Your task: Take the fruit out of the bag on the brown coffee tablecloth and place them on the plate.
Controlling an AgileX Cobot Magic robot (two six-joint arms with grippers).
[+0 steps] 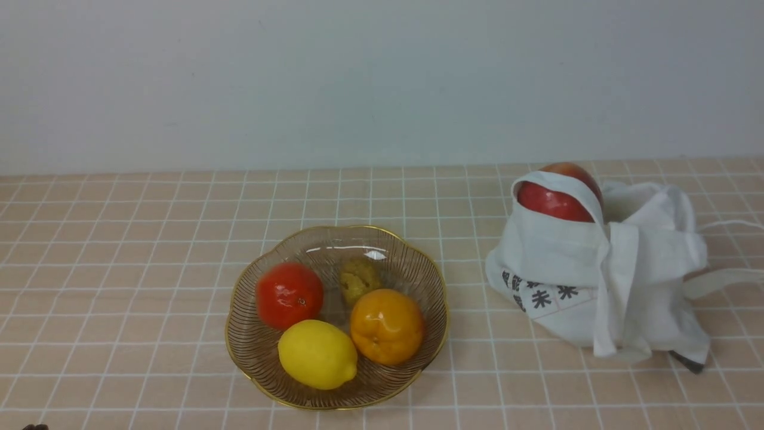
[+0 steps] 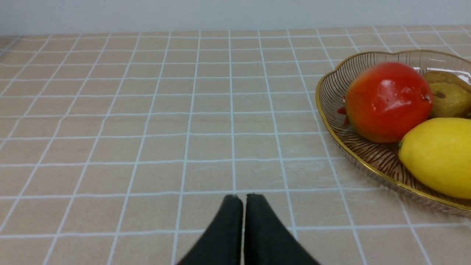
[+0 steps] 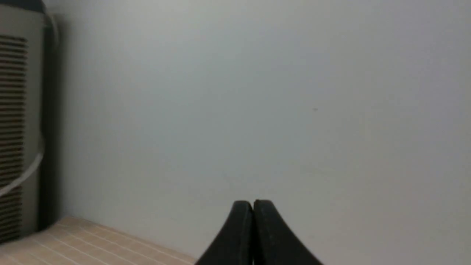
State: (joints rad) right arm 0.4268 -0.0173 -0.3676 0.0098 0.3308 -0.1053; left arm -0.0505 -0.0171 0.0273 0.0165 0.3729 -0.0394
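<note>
The glass plate [image 1: 262, 358] with a gold rim sits on the pinkish-tan checked tablecloth [image 1: 119, 239]. It holds the red-orange pomegranate [image 1: 289, 295], the lumpy brownish-yellow ball [image 1: 358, 278], the orange mandarin [image 1: 387, 326] and the yellow lemon [image 1: 317, 354]. The white cloth bag [image 1: 603, 275] stands to the right with the red apple [image 1: 558, 194] showing at its mouth. My left gripper [image 2: 243, 198] is shut and empty, low over the cloth to the left of the plate [image 2: 371, 162]. My right gripper [image 3: 253, 203] is shut and empty, facing the wall.
A grey-white wall [image 1: 382, 77] backs the table. The bag's white straps [image 1: 722, 278] trail to the right edge. A vented grey appliance [image 3: 14, 129] stands at the table's end in the right wrist view.
</note>
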